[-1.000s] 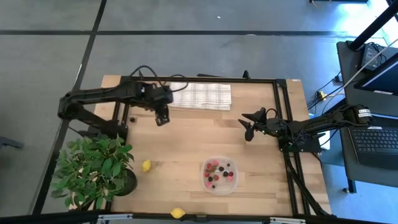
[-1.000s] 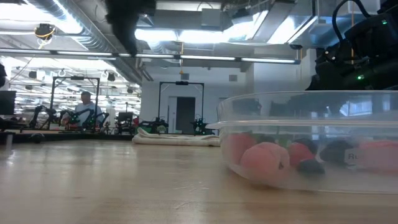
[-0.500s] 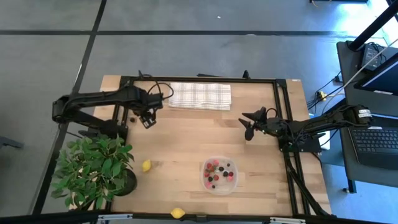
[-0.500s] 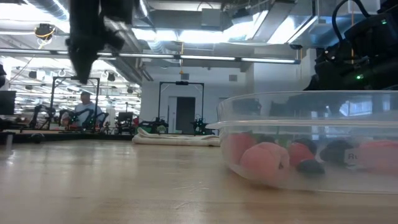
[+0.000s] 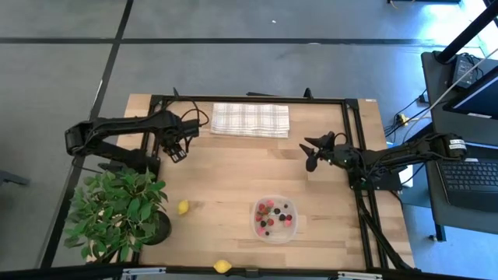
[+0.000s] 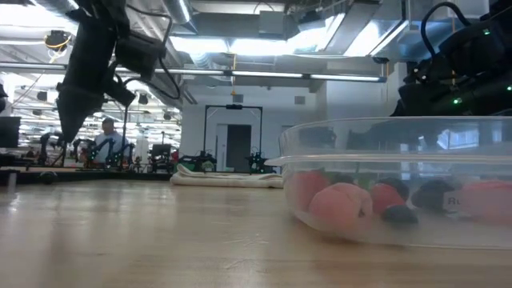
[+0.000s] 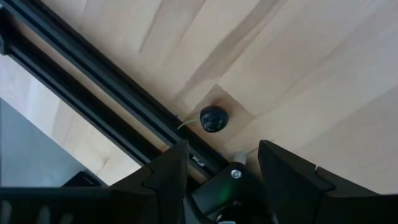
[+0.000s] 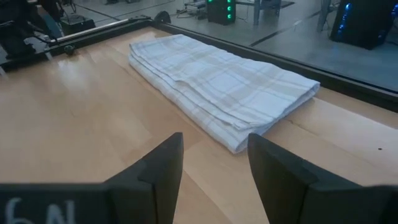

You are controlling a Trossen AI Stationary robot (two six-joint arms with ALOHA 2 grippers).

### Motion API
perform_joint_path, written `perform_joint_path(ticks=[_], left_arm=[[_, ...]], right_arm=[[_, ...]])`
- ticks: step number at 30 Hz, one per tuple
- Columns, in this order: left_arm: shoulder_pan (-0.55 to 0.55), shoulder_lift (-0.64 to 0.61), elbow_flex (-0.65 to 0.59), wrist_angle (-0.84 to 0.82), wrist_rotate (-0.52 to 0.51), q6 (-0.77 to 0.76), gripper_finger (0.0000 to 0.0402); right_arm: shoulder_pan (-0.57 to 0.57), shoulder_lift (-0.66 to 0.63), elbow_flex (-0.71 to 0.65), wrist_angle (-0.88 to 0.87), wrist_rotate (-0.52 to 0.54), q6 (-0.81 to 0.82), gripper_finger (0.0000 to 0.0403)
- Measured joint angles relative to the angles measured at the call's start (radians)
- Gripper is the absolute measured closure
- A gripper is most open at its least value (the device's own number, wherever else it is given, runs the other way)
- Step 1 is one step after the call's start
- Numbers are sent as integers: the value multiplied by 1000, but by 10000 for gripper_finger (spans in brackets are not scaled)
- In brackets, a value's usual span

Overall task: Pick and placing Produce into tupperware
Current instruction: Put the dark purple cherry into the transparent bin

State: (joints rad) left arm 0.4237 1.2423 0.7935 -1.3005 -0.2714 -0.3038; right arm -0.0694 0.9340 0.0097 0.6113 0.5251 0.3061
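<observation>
The clear tupperware point(image 5: 255, 226) stands on the wooden table near its front edge and holds several red and dark berries point(image 5: 272, 215); the low view shows it close up point(image 6: 384, 136). A dark berry point(image 7: 213, 118) lies on the wood beside the black rail at the table's left. My left gripper point(image 7: 222, 150) hangs open above it, pointing steeply down, also seen in the high view point(image 5: 177, 151). One lemon point(image 5: 183, 207) lies by the plant, another point(image 5: 222, 266) at the front edge. My right gripper point(image 5: 311, 154) waits open at the right.
A leafy potted plant point(image 5: 117, 214) stands at the front left corner. A folded checked cloth point(image 5: 250, 120) lies at the far edge, in front of my right gripper point(image 8: 214, 146). A black frame rail point(image 7: 93, 106) runs along the table's sides.
My left gripper has swung toward the table's left edge and come down, tipping to point more steeply down, its fingers still apart. It now hangs over the dark berry by the left rail.
</observation>
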Motion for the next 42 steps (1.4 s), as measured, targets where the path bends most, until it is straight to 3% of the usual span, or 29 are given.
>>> perform_joint_path(ticks=[14,19,26,42], left_arm=[[63,0,-30,113,11,-8,212],[103,0,-30,104,56,-23,179],[138,1,-30,98,0,-31,129],[160,1,-122,153,25,6,130]], right_arm=[[-46,0,0,0,0,0,221],[-46,0,0,0,-1,0,221],[-46,0,0,-1,-1,-4,221],[-46,0,0,-2,-1,-21,221]])
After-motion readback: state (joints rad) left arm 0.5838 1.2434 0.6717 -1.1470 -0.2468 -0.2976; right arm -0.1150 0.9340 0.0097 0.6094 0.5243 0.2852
